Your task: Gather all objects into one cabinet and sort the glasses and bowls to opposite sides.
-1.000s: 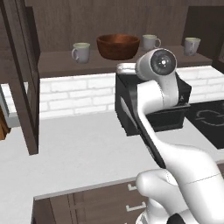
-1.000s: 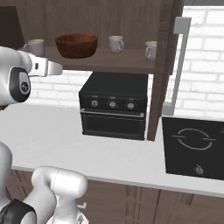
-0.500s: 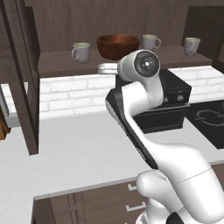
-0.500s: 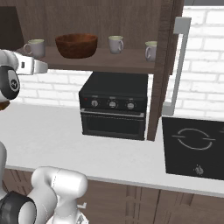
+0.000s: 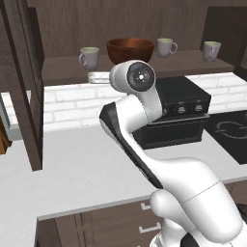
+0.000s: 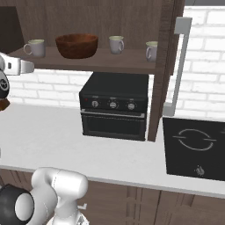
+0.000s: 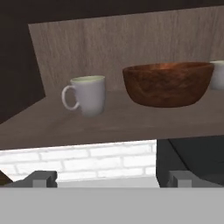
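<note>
On the shelf (image 5: 62,72) of the dark wood wall cabinet, one pale mug (image 5: 89,58) stands at the left beside the large brown wooden bowl (image 5: 130,49). Two more mugs (image 5: 165,47) (image 5: 211,50) stand to the bowl's right. My gripper (image 5: 94,77) hangs open and empty just in front of the shelf edge, slightly below the left mug. In the hand view the gripper (image 7: 112,179) faces that mug (image 7: 87,94) with its handle to the left, the bowl (image 7: 168,83) to its right. From the right base view I see the gripper (image 6: 30,67), the left mug (image 6: 35,47) and the bowl (image 6: 77,45).
A black countertop oven (image 6: 114,105) sits under the shelf on the white counter (image 5: 72,169). A black cooktop (image 6: 195,147) lies at the right. The cabinet's open doors stand at the left (image 5: 24,87) and at the right, with a long grey handle (image 6: 178,66).
The arm has swung left along the shelf, carrying the hand from in front of the oven to the left mug. The jaws stayed open.
</note>
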### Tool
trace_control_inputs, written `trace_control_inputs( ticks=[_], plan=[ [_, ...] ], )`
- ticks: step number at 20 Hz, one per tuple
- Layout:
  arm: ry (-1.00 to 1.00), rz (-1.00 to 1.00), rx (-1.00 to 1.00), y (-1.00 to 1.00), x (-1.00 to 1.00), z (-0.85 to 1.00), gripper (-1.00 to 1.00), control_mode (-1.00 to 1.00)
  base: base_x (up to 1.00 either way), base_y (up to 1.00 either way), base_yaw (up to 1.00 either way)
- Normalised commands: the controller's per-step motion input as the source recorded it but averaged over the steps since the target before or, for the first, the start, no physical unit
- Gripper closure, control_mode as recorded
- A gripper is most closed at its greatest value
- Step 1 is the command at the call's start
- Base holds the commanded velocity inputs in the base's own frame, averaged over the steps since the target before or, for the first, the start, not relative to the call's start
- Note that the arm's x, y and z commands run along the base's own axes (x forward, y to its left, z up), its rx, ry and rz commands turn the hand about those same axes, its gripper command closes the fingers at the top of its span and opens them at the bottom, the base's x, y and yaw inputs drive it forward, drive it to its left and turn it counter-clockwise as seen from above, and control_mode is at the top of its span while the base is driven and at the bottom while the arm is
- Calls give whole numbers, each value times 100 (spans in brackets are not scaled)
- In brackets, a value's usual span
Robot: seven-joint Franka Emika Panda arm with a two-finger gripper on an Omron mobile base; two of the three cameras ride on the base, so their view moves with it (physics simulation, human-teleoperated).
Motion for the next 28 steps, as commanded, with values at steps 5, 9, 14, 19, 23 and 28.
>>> trace_control_inputs(
  ticks=[5, 9, 14, 19, 23, 28],
  plan=[
    [-5, 1, 6, 27, 0, 1, -100, -100, 0, 0, 0],
    [-2, 0, 6, 13, 11, 0, -100, -100, 0, 0, 0],
    [0, 0, 4, 0, 12, 2, -100, -100, 0, 0, 0],
    [0, 0, 0, 12, 20, 5, -100, -100, 0, 0, 0],
    [0, 0, 0, 13, 34, 3, -100, -100, 0, 0, 0],
    [0, 0, 0, 7, 42, 0, -100, -100, 0, 0, 0]
  ],
)
